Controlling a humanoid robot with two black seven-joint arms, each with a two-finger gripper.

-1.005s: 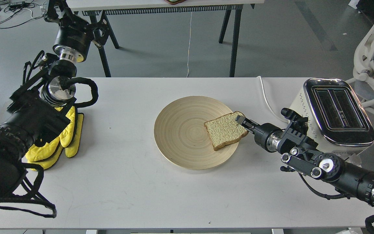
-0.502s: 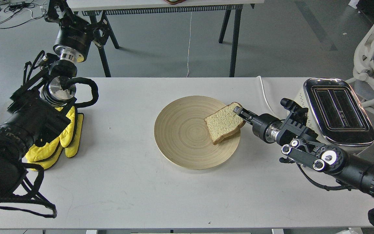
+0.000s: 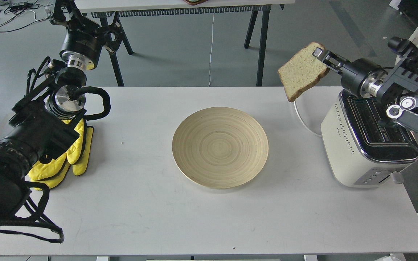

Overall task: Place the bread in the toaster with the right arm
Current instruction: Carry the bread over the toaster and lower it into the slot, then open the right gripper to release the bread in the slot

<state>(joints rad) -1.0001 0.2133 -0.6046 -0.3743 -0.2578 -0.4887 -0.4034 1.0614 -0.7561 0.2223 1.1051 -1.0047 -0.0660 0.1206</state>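
My right gripper is shut on the crust edge of the bread, a pale speckled slice with a brown crust. It holds the slice tilted in the air, high above the table's far right edge and up-left of the toaster. The toaster is cream-white with a chrome two-slot top and stands at the table's right end; my right arm partly covers its top. My left arm reaches up at the far left, and its gripper is dark and small near the top edge.
A round wooden plate sits bare at the table's middle. Yellow mitts lie at the left under my left arm. The toaster's white cord runs over the back edge. Another table's legs stand behind, a white chair to the right.
My right gripper lifted the bread off the plate and carried it up and to the right, to above the table's far edge by the toaster. The left arm has not moved.
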